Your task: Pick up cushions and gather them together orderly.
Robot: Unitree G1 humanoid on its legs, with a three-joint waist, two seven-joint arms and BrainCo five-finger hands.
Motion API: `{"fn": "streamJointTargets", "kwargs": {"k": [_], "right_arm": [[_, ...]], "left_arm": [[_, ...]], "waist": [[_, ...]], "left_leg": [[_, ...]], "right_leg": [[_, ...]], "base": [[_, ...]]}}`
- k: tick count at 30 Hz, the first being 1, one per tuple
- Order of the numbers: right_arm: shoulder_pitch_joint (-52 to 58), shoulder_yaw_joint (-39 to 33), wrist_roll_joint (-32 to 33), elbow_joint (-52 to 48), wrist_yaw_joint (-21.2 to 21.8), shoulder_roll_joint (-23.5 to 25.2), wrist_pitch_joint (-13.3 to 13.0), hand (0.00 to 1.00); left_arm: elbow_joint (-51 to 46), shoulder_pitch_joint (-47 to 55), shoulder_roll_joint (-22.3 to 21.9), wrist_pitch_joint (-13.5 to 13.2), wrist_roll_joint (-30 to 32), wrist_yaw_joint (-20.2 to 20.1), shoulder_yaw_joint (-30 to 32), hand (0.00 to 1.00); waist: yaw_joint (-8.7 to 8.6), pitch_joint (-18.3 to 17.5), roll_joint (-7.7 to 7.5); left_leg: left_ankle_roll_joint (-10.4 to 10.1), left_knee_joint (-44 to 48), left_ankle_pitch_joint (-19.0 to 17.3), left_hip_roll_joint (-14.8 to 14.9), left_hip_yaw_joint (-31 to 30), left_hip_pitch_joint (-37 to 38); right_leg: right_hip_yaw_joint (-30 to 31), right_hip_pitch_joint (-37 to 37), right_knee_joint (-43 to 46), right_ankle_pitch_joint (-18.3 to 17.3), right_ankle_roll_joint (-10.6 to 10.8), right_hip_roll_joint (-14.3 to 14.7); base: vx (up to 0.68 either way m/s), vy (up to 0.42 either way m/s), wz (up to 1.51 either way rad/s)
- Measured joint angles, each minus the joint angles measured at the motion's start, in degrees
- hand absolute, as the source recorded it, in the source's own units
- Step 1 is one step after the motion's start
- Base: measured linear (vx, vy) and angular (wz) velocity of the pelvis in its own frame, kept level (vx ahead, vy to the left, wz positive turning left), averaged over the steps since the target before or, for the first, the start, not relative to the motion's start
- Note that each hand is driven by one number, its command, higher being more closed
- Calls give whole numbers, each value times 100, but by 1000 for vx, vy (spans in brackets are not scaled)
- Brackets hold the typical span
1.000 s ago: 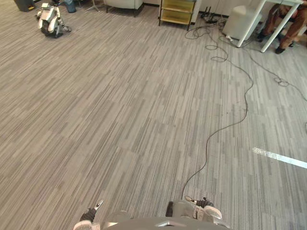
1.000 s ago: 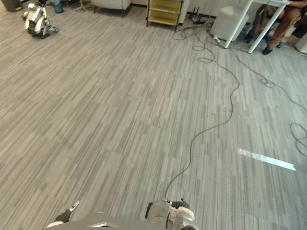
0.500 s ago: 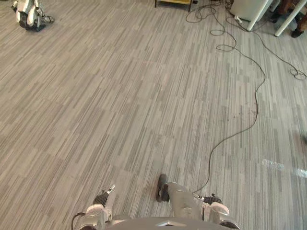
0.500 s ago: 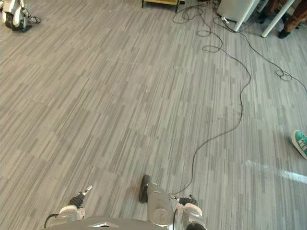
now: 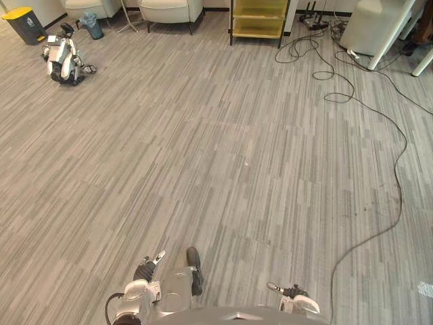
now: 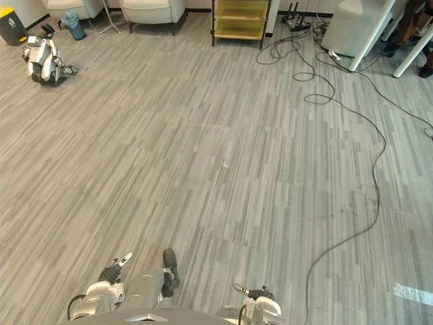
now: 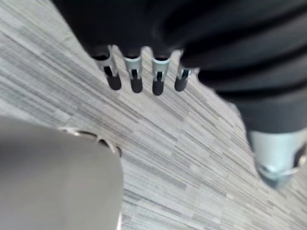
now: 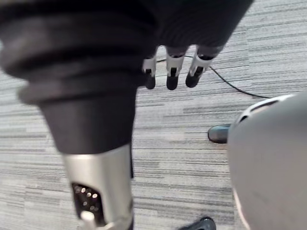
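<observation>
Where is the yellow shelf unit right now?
The yellow shelf unit stands at the far end of the floor, right of centre in the left eye view, between a pale armchair on the left and loose cables.

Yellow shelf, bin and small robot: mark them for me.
Yellow shelf (image 5: 259, 31): left eye view, lower board.
Bin (image 5: 18, 12): left eye view, yellow lid.
Small robot (image 5: 64, 61): left eye view, white body.
</observation>
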Motion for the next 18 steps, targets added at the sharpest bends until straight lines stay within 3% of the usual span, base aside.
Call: {"fn": "streamJointTargets", "kwargs": {"k": [1, 3, 5, 6, 7, 8, 9, 10, 13, 15, 16, 18], "right_arm": [[-33, 23, -9, 30, 1, 40, 3, 0], [-27, 45, -41, 119, 14, 116, 4, 0], [-10, 31, -119, 116, 34, 76, -4, 0], [5, 33, -121, 115, 39, 66, -6, 0], [32, 45, -143, 116, 60, 89, -14, 0], [87, -3, -77, 92, 94, 114, -6, 0], [82, 6, -87, 84, 129, 86, -17, 0], [71, 7, -104, 85, 163, 65, -34, 0], [7, 5, -107, 72, 182, 71, -62, 0], [-102, -44, -103, -39, 186, 32, -105, 0], [-116, -36, -105, -113, 183, 1, -104, 0], [-165, -20, -108, -130, 179, -45, -117, 0]], "left_arm": [[6, -9, 83, 1, 1, -7, 18, 0], [31, 28, 254, 9, 14, -9, 157, 0], [276, 127, 356, 66, 66, -10, 177, 0], [343, 134, 353, 86, 97, -6, 159, 0], [481, 194, 478, 142, 131, -8, 20, 0], [573, 285, 528, 177, 139, -13, -51, 0], [572, 324, 527, 205, 143, -4, -55, 0], [576, 454, 533, 245, 180, -4, -67, 0], [584, 518, 545, 259, 236, -2, -231, 0], [593, 417, 495, 259, 236, -4, -237, 0], [593, 408, 455, 259, 236, -3, -239, 0], [582, 419, 426, 249, 242, -2, -245, 0]], "waist": [[2, -18, -76], [60, -126, -331], [127, -235, -348], [96, -241, -361], [7, -270, -432], [-15, -263, -460], [-47, -252, -431], [-89, -250, -423], [-124, -239, -361], [-224, -159, -250], [-255, -121, -189], [-369, -76, -129]], "left_leg": [[201, 360, -158, -30, -7, -75], [313, 960, -640, -136, 24, -79], [352, 1053, -1203, -221, 41, 255], [361, 996, -1249, -254, 46, 335], [351, 806, -1401, -410, 46, 652], [329, 588, -1486, -543, 72, 1026], [328, 447, -1512, -603, 85, 1267], [328, 114, -1509, -688, 87, 1739], [321, -375, -1507, -675, 39, 2400], [233, -552, -1558, -501, -63, 2692], [231, -600, -1559, -421, -87, 2774], [216, -767, -1560, -256, -230, 3010]], "right_leg": [[132, 6, -4, 213, 63, -96], [443, 99, 210, 320, 157, -327], [760, -348, 1515, 324, 289, -423], [817, -480, 1931, 341, 432, -462], [984, -1106, 3431, 598, 913, -588], [997, -1606, 4650, 622, 957, -673], [869, -1808, 5093, 569, 870, -720], [457, -2041, 5535, 307, 574, -792], [-487, -2442, 5226, -337, 258, -694], [-897, -3011, 4076, -538, 86, -387], [-908, -3124, 3624, -451, 39, -247], [-721, -3237, 1936, 319, 55, 65]], "base": [[631, 357, -6], [543, 300, -17], [454, 231, -37], [319, 189, -7], [376, 182, 8], [376, 182, 5], [502, 186, -1], [360, 108, 0], [380, 72, 7], [404, -42, 27], [440, -101, 29], [384, -130, 44]]}}
